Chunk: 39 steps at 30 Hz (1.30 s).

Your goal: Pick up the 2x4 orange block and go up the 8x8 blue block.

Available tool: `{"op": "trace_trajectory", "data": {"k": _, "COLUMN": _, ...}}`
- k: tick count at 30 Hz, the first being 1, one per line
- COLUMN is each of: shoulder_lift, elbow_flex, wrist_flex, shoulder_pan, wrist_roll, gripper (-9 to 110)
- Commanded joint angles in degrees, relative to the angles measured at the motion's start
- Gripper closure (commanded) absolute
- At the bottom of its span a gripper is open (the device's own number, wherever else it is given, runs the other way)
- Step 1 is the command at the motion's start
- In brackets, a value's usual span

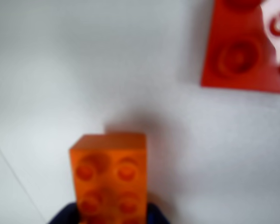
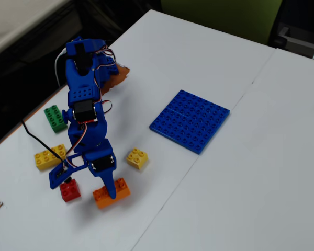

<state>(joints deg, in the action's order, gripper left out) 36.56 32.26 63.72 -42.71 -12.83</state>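
The 2x4 orange block (image 1: 109,163) fills the bottom centre of the wrist view, lying on the white table. My gripper (image 1: 112,214) has a dark blue finger pressed against each long side of it, so it is shut on the block. In the fixed view the blue arm bends down over the block (image 2: 102,197) near the front left, with the gripper (image 2: 112,192) around its middle. The block still rests on the table. The 8x8 blue block (image 2: 190,120) lies flat in the middle of the table, well to the right and further back.
A red brick (image 2: 70,190) sits just left of the orange block and shows in the wrist view (image 1: 238,51). A small yellow brick (image 2: 137,158), a long yellow brick (image 2: 48,157) and a green brick (image 2: 54,117) lie nearby.
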Motion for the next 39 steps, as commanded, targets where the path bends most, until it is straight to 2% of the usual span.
{"op": "trace_trajectory", "data": {"k": 1, "shoulder_lift": 2.6, "elbow_flex": 0.0, "wrist_flex": -0.2, "shoulder_pan": -1.0, "wrist_roll": -1.1, "gripper": 101}}
{"op": "trace_trajectory", "data": {"k": 14, "shoulder_lift": 11.6, "elbow_flex": 1.9, "wrist_flex": 3.8, "shoulder_pan": -1.3, "wrist_roll": -4.0, "gripper": 101}}
{"op": "trace_trajectory", "data": {"k": 21, "shoulder_lift": 18.5, "elbow_flex": 6.4, "wrist_flex": 4.2, "shoulder_pan": -0.6, "wrist_roll": -9.0, "gripper": 101}}
{"op": "trace_trajectory", "data": {"k": 27, "shoulder_lift": 28.6, "elbow_flex": 12.5, "wrist_flex": 2.1, "shoulder_pan": 2.3, "wrist_roll": -12.9, "gripper": 101}}
{"op": "trace_trajectory", "data": {"k": 39, "shoulder_lift": 49.0, "elbow_flex": 26.5, "wrist_flex": 1.9, "shoulder_pan": 11.6, "wrist_roll": -11.8, "gripper": 101}}
